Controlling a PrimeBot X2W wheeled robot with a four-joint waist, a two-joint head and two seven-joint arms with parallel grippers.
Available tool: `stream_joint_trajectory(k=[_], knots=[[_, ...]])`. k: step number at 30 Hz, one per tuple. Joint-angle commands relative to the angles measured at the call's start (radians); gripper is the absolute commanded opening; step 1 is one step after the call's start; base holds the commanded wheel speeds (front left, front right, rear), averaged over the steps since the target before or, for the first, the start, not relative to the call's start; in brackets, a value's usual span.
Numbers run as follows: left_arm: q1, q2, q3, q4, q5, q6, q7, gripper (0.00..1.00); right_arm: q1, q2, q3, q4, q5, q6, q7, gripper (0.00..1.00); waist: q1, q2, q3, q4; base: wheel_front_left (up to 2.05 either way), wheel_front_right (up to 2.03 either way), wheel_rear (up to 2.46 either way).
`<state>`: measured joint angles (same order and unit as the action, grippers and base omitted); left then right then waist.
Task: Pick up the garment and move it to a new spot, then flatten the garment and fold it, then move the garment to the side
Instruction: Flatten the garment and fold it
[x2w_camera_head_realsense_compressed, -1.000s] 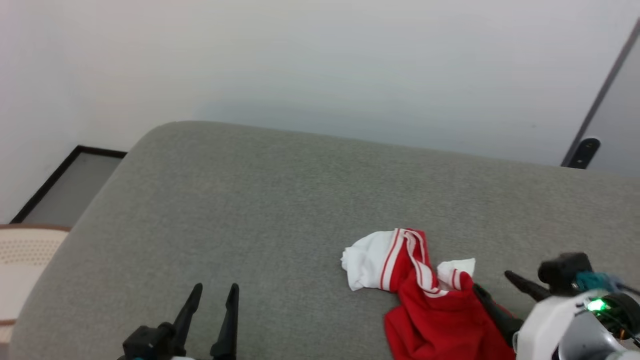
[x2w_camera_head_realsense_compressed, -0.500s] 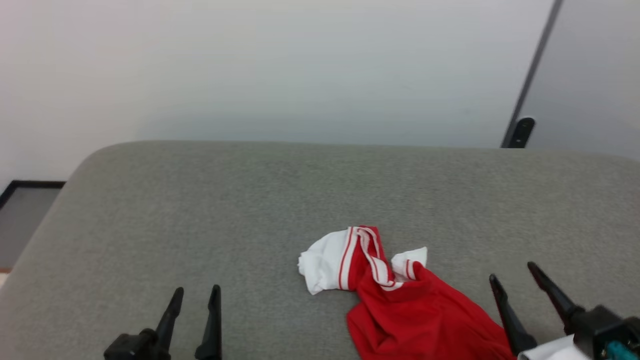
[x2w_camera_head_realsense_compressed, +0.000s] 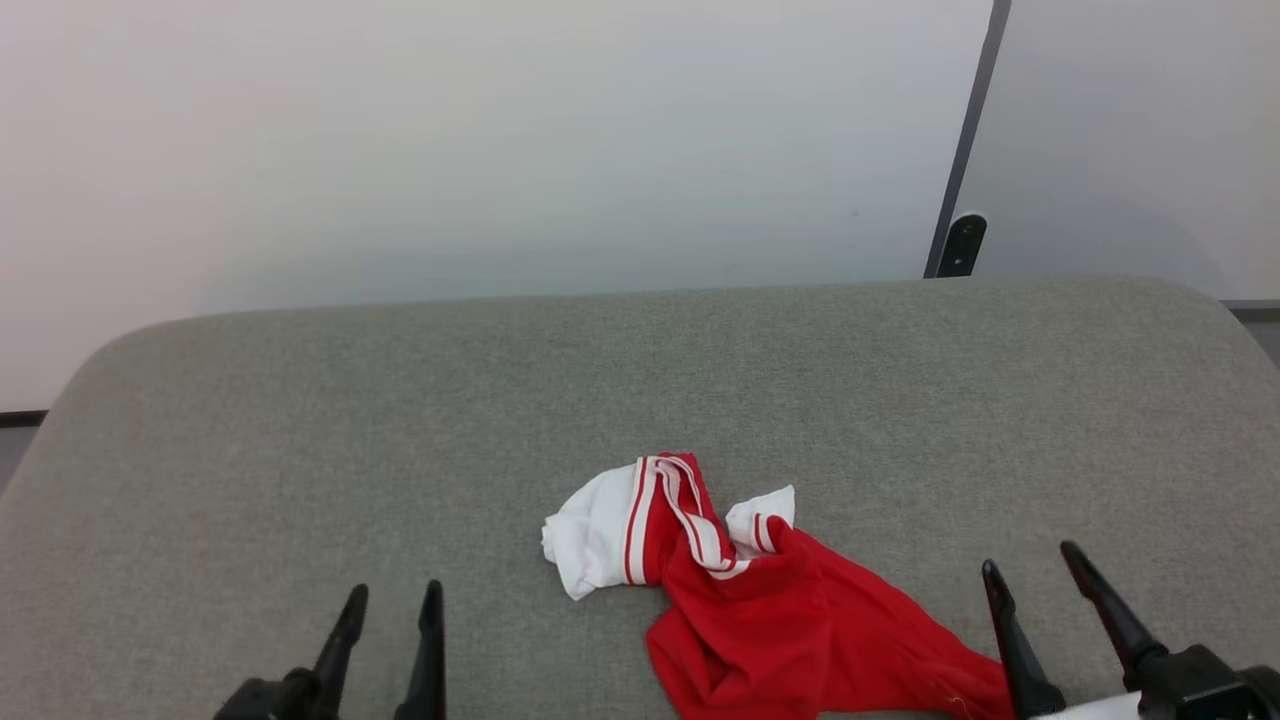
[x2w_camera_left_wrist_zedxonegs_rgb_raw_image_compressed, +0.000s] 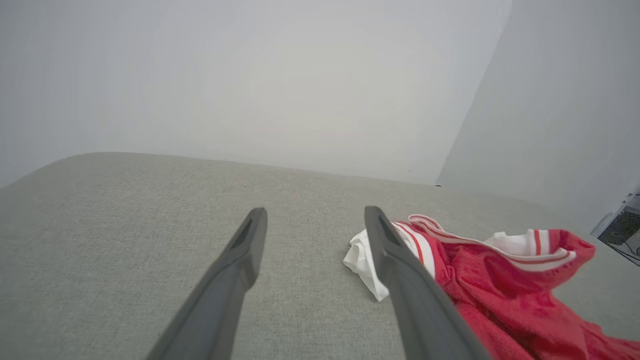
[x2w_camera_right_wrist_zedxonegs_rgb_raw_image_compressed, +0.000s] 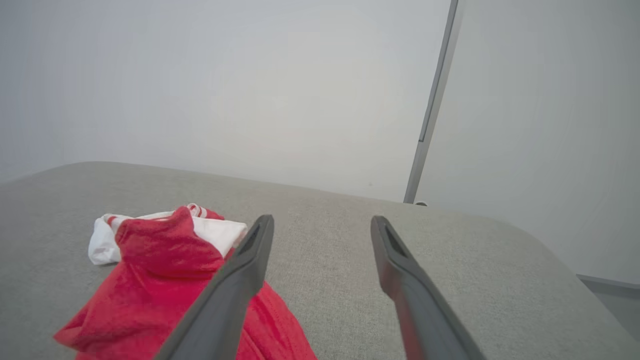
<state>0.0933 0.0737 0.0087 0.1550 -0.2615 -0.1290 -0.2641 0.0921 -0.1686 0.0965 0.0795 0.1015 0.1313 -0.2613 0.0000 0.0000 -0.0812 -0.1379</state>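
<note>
The garment (x2w_camera_head_realsense_compressed: 780, 620), red with white fabric and red-and-white striped trim, lies crumpled on the grey cushioned surface (x2w_camera_head_realsense_compressed: 600, 380) near its front edge, right of centre. My left gripper (x2w_camera_head_realsense_compressed: 390, 598) stands open at the lower left, well left of the cloth, nothing between its fingers. My right gripper (x2w_camera_head_realsense_compressed: 1030, 560) is open at the lower right, just beside the garment's right end. From the left wrist the garment (x2w_camera_left_wrist_zedxonegs_rgb_raw_image_compressed: 500, 280) lies to the right of my left gripper (x2w_camera_left_wrist_zedxonegs_rgb_raw_image_compressed: 312, 216). From the right wrist the garment (x2w_camera_right_wrist_zedxonegs_rgb_raw_image_compressed: 155, 280) sits left of my right gripper (x2w_camera_right_wrist_zedxonegs_rgb_raw_image_compressed: 322, 222).
A pale wall (x2w_camera_head_realsense_compressed: 500, 150) rises behind the surface. A dark vertical strip with a black fitting (x2w_camera_head_realsense_compressed: 962, 245) stands at the back right. The surface's rounded corners fall away at left and right, with grey fabric all round the garment.
The camera has swung to the right, so the whole scene shifted left. My right gripper has turned and now hovers beside the garment's right end, fingers pointing forward.
</note>
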Motion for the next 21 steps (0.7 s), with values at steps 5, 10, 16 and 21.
stream_joint_trajectory(k=[5,10,16,21], knots=[[0.002,0.015,-0.03,-0.003,0.021,-0.003,0.0,1.0,-0.008,0.019,-0.033,-0.039,-0.026,-0.001,-0.005,1.0,0.0,0.0,0.001,0.013,0.0,0.0,0.0],[-0.006,0.02,-0.045,0.004,0.024,-0.003,0.0,1.0,0.006,0.026,-0.047,-0.044,-0.031,-0.001,-0.003,1.0,0.0,0.0,-0.004,0.035,0.0,0.0,0.0],[-0.004,0.028,-0.043,0.015,0.02,-0.003,0.0,1.0,0.023,0.036,-0.047,-0.043,-0.034,-0.001,-0.003,1.0,0.0,0.0,-0.014,0.064,0.0,0.0,0.0],[-0.033,0.051,-0.081,0.06,-0.016,-0.003,0.0,1.0,0.024,0.032,-0.048,-0.029,-0.032,-0.001,-0.003,1.0,0.0,0.0,-0.013,0.055,0.0,0.0,0.0]])
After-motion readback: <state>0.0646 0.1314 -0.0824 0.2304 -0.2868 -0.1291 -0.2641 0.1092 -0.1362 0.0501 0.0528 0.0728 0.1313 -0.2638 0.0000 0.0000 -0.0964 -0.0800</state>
